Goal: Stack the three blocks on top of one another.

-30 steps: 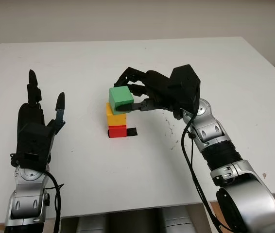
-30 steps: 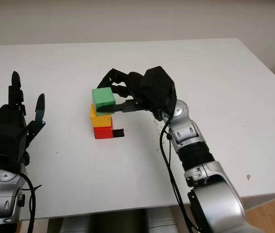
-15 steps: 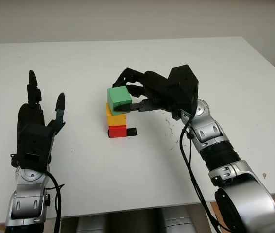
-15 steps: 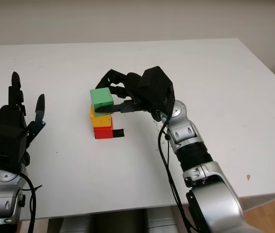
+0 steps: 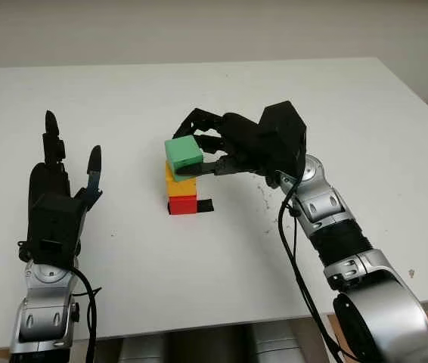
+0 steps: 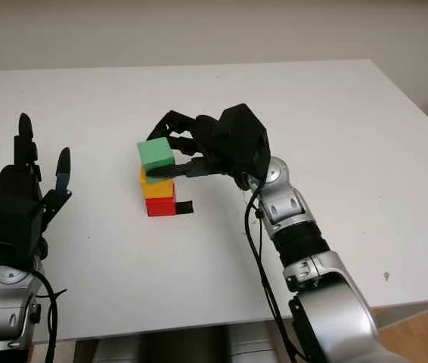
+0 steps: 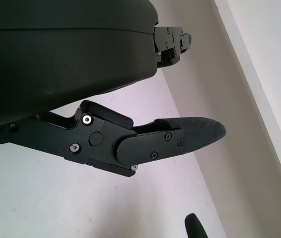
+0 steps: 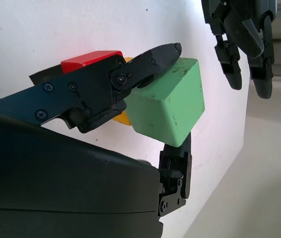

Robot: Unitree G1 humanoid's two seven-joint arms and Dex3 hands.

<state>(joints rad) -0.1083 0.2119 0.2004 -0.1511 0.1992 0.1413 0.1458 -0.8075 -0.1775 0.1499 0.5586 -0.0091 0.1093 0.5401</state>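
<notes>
Above the yellow block (image 5: 181,183) — right robot hand (image 5: 212,151) grips green block (image 8: 168,102); left robot hand (image 5: 57,198) open.

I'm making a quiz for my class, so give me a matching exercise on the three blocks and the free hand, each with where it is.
Things:
1. green block
2. yellow block
3. red block
4. left hand

Places:
A. on the table, bottom of the pile
B. open, off to the side of the pile
C. held by the right hand at the top
D. middle of the pile

Pairs: 1-C, 2-D, 3-A, 4-B
</notes>
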